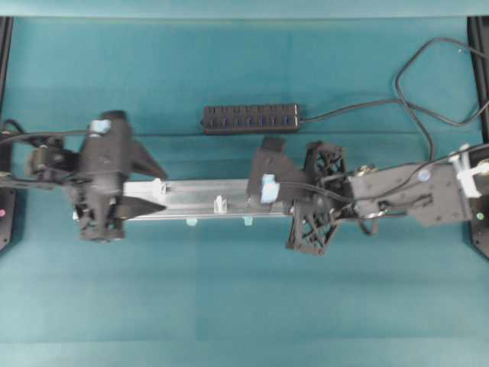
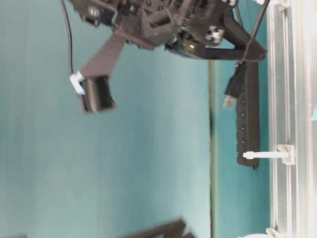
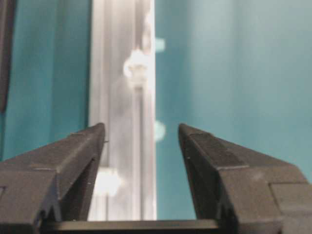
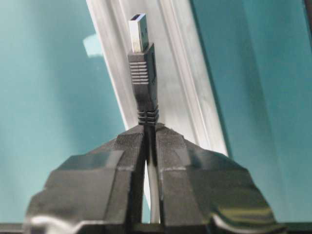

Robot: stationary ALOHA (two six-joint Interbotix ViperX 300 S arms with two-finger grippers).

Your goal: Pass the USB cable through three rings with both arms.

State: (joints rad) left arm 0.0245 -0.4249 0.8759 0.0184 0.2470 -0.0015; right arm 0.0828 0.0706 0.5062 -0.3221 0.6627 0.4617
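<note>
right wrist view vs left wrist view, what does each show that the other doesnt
Only the right wrist view shows the USB cable, its plug sticking out of the shut right gripper. Only the left wrist view shows the left gripper open and empty, with whitish rings ahead of it. Both show the silver rail on the teal table.

The rail (image 1: 206, 200) lies between the arms, with the hub (image 1: 250, 118) behind it.
</note>
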